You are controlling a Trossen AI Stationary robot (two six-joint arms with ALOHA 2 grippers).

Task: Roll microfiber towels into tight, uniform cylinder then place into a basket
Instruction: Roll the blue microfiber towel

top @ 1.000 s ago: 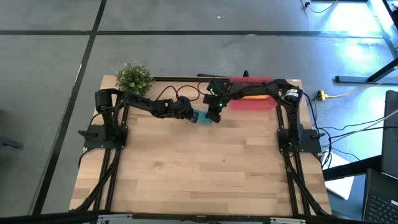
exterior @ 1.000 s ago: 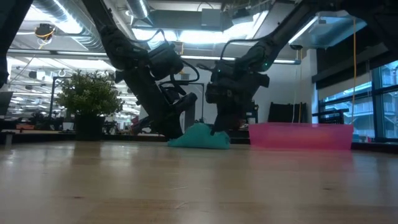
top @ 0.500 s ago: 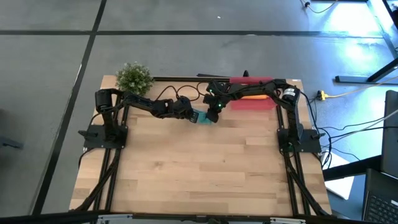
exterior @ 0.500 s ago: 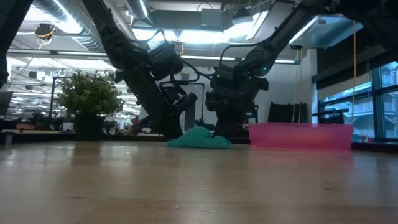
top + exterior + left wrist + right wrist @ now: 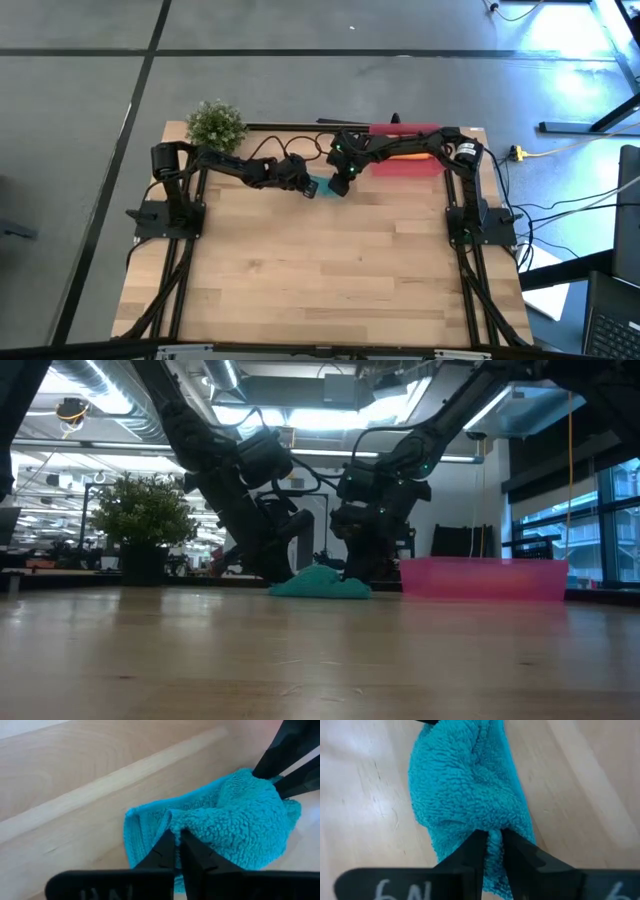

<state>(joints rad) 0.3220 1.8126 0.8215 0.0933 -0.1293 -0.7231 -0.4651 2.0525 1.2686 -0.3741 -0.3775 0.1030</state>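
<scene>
Wooden counter [image 5: 320, 270] carried the action: the teal towel [image 5: 322, 187] lay bunched near its far edge, beside the pinkish-red basket [image 5: 410, 164]. Left end effector [image 5: 176, 845] was pinched closed on one towel end; right end effector [image 5: 490, 841] gripped the other end, fingers narrow around a fold.

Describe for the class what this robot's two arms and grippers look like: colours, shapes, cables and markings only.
Both arms are dark, jointed and slender, each rising from a black frame at the wooden table's sides. The left gripper ends in two thin black tapering fingers. The right gripper has similar black fingers, with white characters on its body. A green light glows on the right arm, and black cables loop between the arms.
</scene>
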